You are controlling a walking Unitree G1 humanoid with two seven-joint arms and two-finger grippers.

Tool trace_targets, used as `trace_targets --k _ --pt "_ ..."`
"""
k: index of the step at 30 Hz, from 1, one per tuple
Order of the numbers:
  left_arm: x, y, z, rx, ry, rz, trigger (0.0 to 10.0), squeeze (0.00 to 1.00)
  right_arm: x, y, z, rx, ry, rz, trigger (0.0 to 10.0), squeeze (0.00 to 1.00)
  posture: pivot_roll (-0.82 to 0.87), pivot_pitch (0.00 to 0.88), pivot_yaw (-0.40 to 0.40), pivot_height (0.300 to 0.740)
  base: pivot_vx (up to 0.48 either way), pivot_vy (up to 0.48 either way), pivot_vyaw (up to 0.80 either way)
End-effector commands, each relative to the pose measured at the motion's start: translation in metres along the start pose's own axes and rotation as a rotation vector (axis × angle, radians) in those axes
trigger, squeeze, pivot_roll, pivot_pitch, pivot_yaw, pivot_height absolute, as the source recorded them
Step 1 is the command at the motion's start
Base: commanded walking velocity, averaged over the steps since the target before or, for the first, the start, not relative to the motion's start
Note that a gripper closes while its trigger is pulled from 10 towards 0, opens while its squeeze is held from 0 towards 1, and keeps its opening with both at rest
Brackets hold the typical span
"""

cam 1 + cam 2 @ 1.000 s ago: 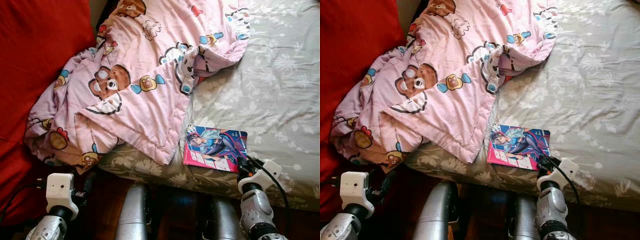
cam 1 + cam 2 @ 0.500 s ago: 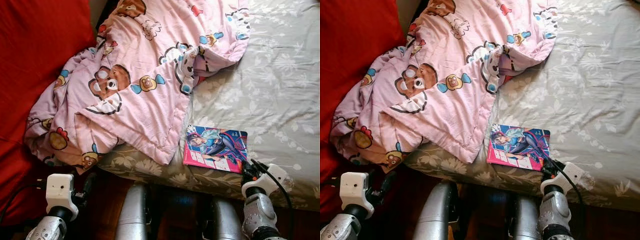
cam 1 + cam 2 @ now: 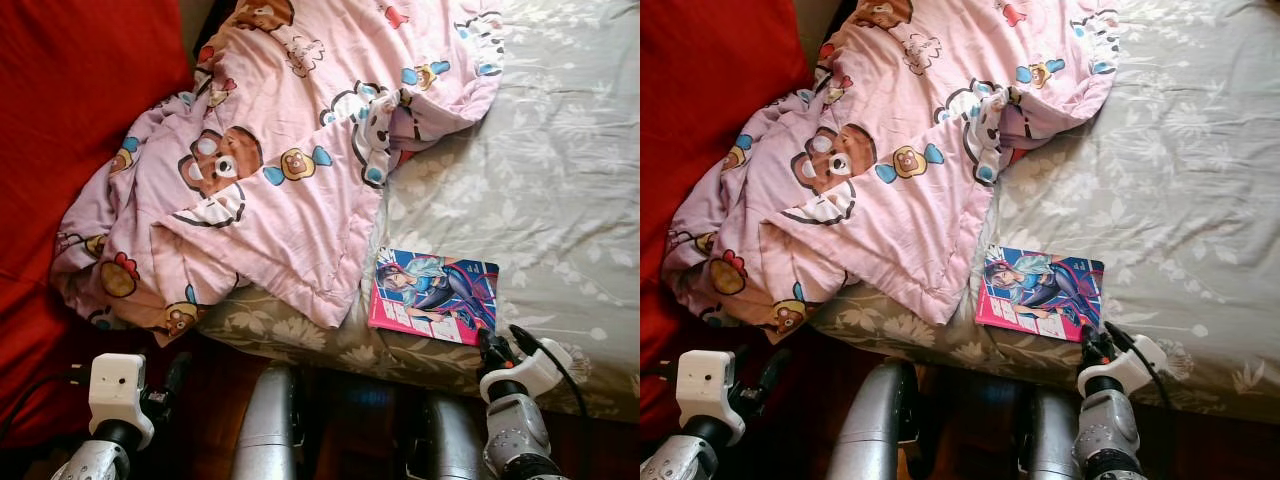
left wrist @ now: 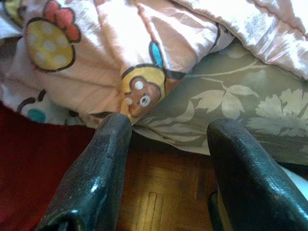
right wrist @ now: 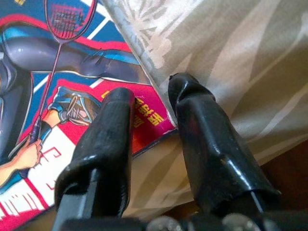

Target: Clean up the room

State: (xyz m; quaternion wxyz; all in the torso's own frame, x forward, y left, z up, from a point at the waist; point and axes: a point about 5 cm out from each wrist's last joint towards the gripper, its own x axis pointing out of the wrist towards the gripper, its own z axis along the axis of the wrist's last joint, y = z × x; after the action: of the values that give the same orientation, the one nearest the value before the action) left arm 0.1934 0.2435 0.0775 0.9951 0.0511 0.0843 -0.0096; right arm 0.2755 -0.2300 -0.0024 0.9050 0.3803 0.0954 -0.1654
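- The bed [image 3: 560,150] has a grey sheet with pale leaves and flowers on it.
- A pink blanket [image 3: 290,150] with bears and other cartoon animals lies bunched up on the bed. One side of it hangs over the bed's edge, next to something big and red [image 3: 70,130].
- A comic book [image 3: 433,294] lies flat on the sheet, close to the front edge of the bed. Its cover is blue and pink with a drawn person on it. The blanket's corner lies just beside the book.
- The right claw [image 3: 497,347] is at the near corner of the book, at the edge of the bed.
- In the right wrist view, the right claw [image 5: 149,103] is open only a little. One finger [image 5: 113,125] rests over the red corner of the book. The other finger [image 5: 202,130] is on the sheet, just past the book's edge. The book lies on top of the sheet there.
- The right claw does not pinch the book. The book lies flat.
- The left claw [image 3: 170,375] is in the air, well above the floor [image 4: 159,192], in front of the hanging part of the blanket.
- In the left wrist view, the left claw [image 4: 166,132] is wide open and holds nothing. Its fingers [image 4: 98,178] point at the blanket's hanging edge, where a small brown bear is printed, and at the side of the bed.
- The floor under the bed's edge is brown wood.
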Motion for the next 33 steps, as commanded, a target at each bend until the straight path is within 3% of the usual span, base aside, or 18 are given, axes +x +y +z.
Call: trace_targets --k 1,2,3,4,10,14,16,18,19,20,21,22,27,28,33 --pt "-0.01 0.007 -0.006 0.037 0.053 0.011 10.0 0.0 -0.015 -0.019 -0.023 0.113 0.077 -0.082 10.0 0.0 0.19 0.419 0.16 0.629 0.0 0.0 0.0" --pt "-0.01 0.007 -0.006 0.037 0.053 0.011 10.0 0.0 -0.015 -0.019 -0.023 0.113 0.077 -0.082 10.0 0.0 0.19 0.419 0.16 0.629 0.0 0.0 0.0" --pt "-0.012 0.008 -0.006 0.042 0.057 0.011 10.0 0.0 -0.016 -0.02 -0.024 0.188 0.075 -0.08 10.0 0.0 0.2 0.421 0.163 0.629 0.0 0.0 0.0" --pt "-0.013 0.008 -0.006 0.043 0.059 0.011 10.0 0.0 -0.016 -0.021 -0.025 0.202 0.079 -0.081 10.0 0.0 0.2 0.421 0.163 0.629 0.0 0.0 0.0" --pt "-0.018 0.013 -0.006 0.053 0.069 0.015 10.0 0.0 -0.02 -0.024 -0.032 0.23 0.123 -0.102 10.0 0.0 0.21 0.429 0.173 0.629 0.0 0.0 0.0" --pt "-0.02 0.015 -0.005 0.062 0.072 0.018 10.0 0.0 -0.021 -0.031 -0.028 0.29 0.079 -0.151 10.0 0.0 0.22 0.432 0.175 0.629 0.0 0.0 0.0" --pt "-0.02 0.015 -0.005 0.065 0.074 0.017 10.0 0.0 -0.022 -0.035 -0.026 0.278 0.068 -0.168 10.0 0.0 0.22 0.43 0.174 0.629 0.0 0.0 0.0" --pt "-0.02 0.015 -0.006 0.066 0.075 0.018 10.0 0.0 -0.022 -0.035 -0.024 0.2 0.074 -0.159 10.0 0.0 0.22 0.428 0.171 0.629 0.0 0.0 0.0" --pt "-0.019 0.015 -0.006 0.065 0.075 0.018 10.0 0.0 -0.022 -0.033 -0.023 0.176 0.07 -0.132 10.0 0.44 0.22 0.425 0.169 0.629 0.0 0.0 0.0" --pt "-0.018 0.015 -0.006 0.064 0.074 0.019 10.0 0.0 -0.021 -0.032 -0.022 0.17 0.064 -0.119 10.0 0.65 0.21 0.422 0.166 0.629 0.0 0.0 0.0" --pt "-0.018 0.014 -0.006 0.064 0.074 0.019 10.0 0.0 -0.021 -0.032 -0.021 0.169 0.06 -0.113 10.0 0.65 0.21 0.422 0.166 0.629 0.0 0.0 0.0" --pt "-0.016 0.014 -0.007 0.061 0.071 0.02 10.0 0.0 -0.019 -0.029 -0.019 0.163 0.044 -0.083 10.0 1.0 0.21 0.419 0.161 0.629 0.0 0.0 0.0" --pt "-0.013 0.009 -0.006 0.052 0.063 0.019 10.0 0.0 -0.019 -0.028 -0.017 0.147 0.037 -0.044 10.0 1.0 0.2 0.414 0.153 0.629 0.0 0.0 0.0" --pt "-0.013 0.009 -0.006 0.051 0.062 0.019 10.0 0.0 -0.02 -0.028 -0.017 0.151 0.037 -0.04 10.0 0.0 0.2 0.413 0.152 0.629 0.0 0.0 0.0" --pt "-0.013 0.008 -0.007 0.051 0.062 0.02 10.0 0.0 -0.023 -0.031 -0.021 0.17 0.054 -0.025 10.0 0.0 0.2 0.412 0.153 0.629 0.0 0.0 0.0"
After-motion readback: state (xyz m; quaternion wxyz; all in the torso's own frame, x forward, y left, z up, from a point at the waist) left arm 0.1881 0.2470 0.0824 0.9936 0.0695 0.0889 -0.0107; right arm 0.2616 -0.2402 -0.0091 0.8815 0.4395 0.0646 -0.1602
